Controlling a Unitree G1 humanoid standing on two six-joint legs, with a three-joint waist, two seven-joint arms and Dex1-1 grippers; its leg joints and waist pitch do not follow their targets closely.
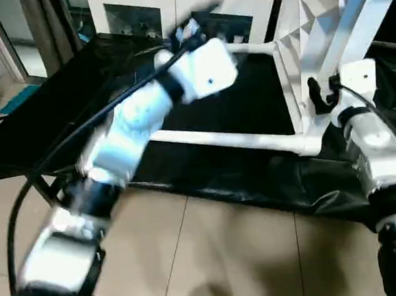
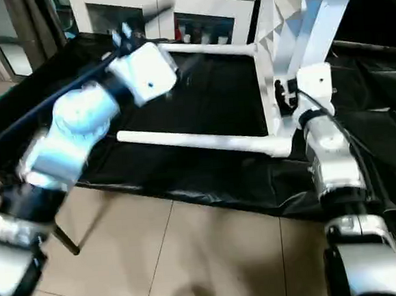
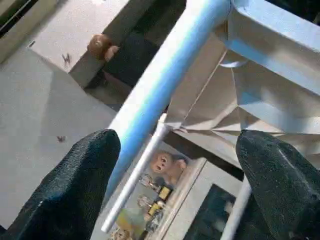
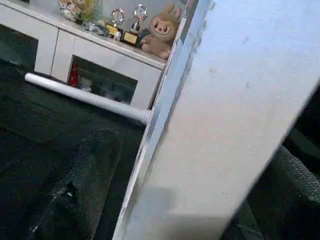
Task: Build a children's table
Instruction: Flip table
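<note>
Black-draped bench (image 1: 255, 178) carries tabletop (image 1: 311, 22) on edge, legs (image 1: 232, 140) fitted; right hand (image 1: 321, 97) grips its edge, left hand (image 3: 175, 190) open.

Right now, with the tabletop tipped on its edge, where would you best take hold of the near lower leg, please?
Grip the near lower leg around its bare round mid-shaft, coming from above. It lies level over the black sheet, its right end seated in the tabletop corner socket, so mid-shaft stays open.

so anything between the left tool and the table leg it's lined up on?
Nothing visible. In the left wrist view the left tool is open, and the upper leg runs across just beyond its fingers with clear space between.
</note>
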